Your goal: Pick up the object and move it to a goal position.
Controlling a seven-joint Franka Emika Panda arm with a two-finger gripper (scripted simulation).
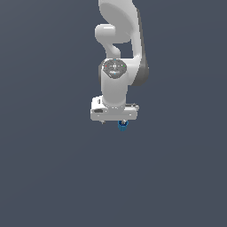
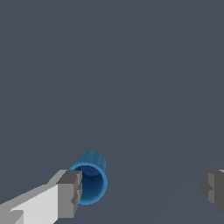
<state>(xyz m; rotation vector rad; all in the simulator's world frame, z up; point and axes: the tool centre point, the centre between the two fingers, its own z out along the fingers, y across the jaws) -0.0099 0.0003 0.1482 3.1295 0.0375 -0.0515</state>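
**White arm over a little blue cup**

While the white arm (image 1: 119, 53) hung down from the top of the exterior view, it bent at a round joint and pointed its wrist straight down. At the end of it sat the wide white pincer (image 1: 114, 120), turned flat and level, with its body much wider than the cup below it.

Right under the pincer, toward the exterior view's right end of it, was the blue cup (image 1: 123, 126). Only a small bit of it peeked out below the white body there.

From the wrist view, the pincer (image 2: 142, 188) was spread wide. One gray fingertip (image 2: 70, 192) was right next to the blue cup (image 2: 92, 181), and looked like it touched the cup's side. The other gray fingertip (image 2: 213, 189) was far away from the cup, with a big gap in between. So the pincer was not squeezing the cup.

The cup showed its dark, hollow inside and its bright blue rim to the wrist camera. I could not tell whether it stood up or lay on its side.

Around the cup was just the plain dark gray table (image 1: 53, 177). Only the near fingertip was close to the cup.
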